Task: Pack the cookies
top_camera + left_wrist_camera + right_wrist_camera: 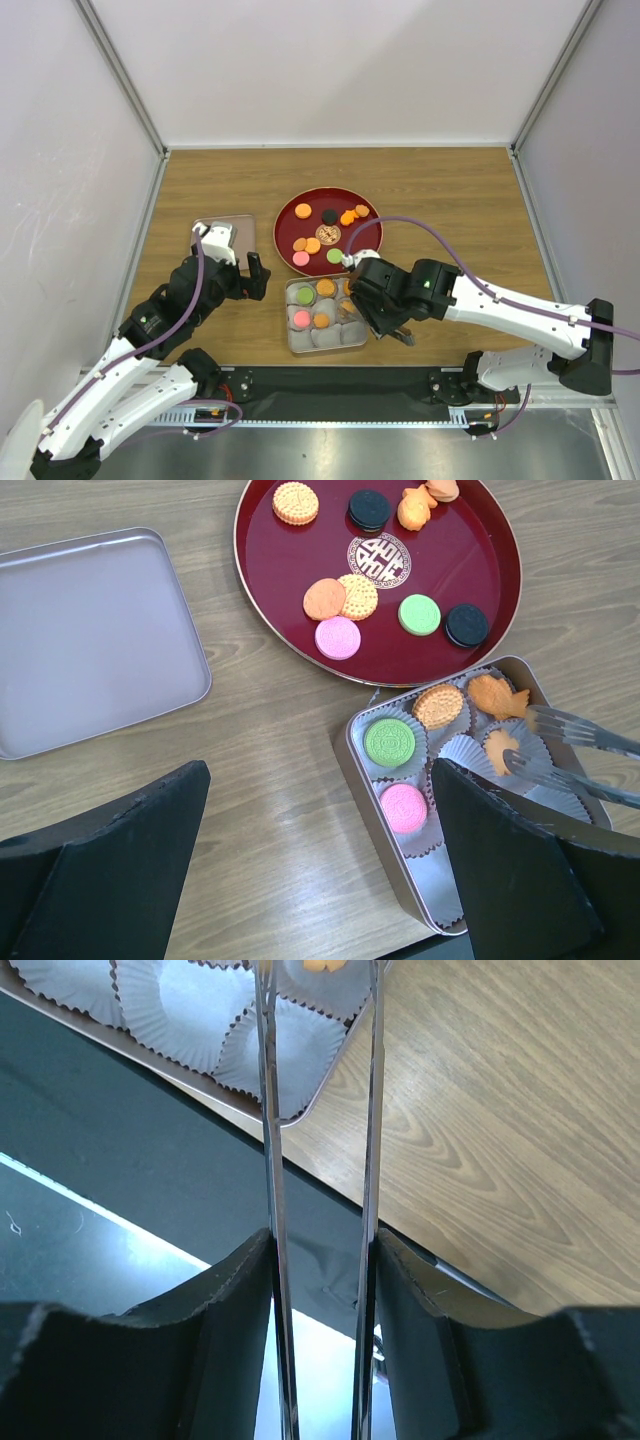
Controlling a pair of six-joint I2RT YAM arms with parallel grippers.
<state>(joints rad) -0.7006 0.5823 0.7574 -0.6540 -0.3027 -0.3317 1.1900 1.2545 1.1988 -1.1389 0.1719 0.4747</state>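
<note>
**Tongs poised over the tin**

Only the right wrist view is showing the grip. The right gripper [320,1250] is pinching the two arms of metal tongs [268,1110], which are running out past empty paper cups [180,1010].

The left wrist view is showing the left gripper [315,780] spread wide above the bench [270,740]. Just beyond its right finger, the tin [347,752] is holding several cookies [390,742]. The tong tips are flanking an orange cookie [497,748] there. Farther ahead, more are lying on the red tray [285,600].
</note>
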